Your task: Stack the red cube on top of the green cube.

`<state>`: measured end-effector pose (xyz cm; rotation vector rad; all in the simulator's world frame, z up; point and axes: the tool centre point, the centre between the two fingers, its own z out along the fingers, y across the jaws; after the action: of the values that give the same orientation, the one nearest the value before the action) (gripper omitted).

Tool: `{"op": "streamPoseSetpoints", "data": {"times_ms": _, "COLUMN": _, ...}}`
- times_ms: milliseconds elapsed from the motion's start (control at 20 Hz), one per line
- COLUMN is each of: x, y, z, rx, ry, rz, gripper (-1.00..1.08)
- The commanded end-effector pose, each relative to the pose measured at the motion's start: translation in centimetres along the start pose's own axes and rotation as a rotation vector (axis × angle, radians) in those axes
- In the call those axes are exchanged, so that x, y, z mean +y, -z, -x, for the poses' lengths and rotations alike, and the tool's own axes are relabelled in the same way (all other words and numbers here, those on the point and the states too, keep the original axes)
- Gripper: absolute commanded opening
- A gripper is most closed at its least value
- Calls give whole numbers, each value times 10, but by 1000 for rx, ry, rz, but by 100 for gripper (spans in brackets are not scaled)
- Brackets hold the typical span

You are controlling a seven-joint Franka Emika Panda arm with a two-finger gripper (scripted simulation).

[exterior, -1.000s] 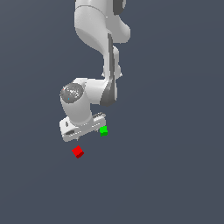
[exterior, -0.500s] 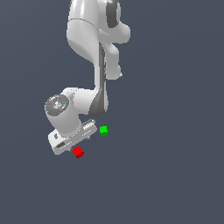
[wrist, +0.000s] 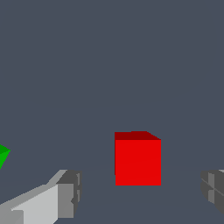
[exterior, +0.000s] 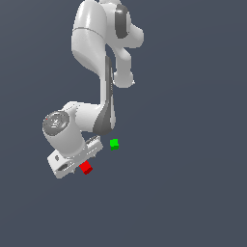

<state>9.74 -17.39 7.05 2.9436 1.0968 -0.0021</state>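
Plain dark grey-blue surface [exterior: 193, 193] carries both cubes. The pincer [wrist: 140, 192] stands spread apart, its fingers [wrist: 65, 194] on either side of the red cube [wrist: 138, 159] without touching it. The green cube [exterior: 114, 144] sits near, apart from the red one.

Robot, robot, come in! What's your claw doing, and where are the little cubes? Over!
Gripper open, fingers either side of red cube, not closed on it. Green cube sits apart, nothing on it. Nothing in the way.

The green cube [wrist: 3, 155] is cut off at the wrist view's edge — the claw's fingertips [wrist: 68, 194] are partly cropped too.
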Motion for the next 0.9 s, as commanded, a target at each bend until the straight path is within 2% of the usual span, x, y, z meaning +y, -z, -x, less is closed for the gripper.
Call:
{"op": "streamPoseSetpoints", "data": {"times_ms": 0, "x": 2, "y": 0, "z": -1, "rx": 1, "ry": 8, "rz": 0, "gripper": 100}}
{"op": "streamPoseSetpoints", "data": {"times_ms": 400, "x": 3, "y": -4, "z": -2, "rx": 1, "ry": 9, "rz": 0, "gripper": 100}}
{"op": "streamPoseSetpoints", "data": {"times_ms": 850, "x": 2, "y": -46, "z": -1, "rx": 1, "ry": 10, "rz": 0, "gripper": 100}}
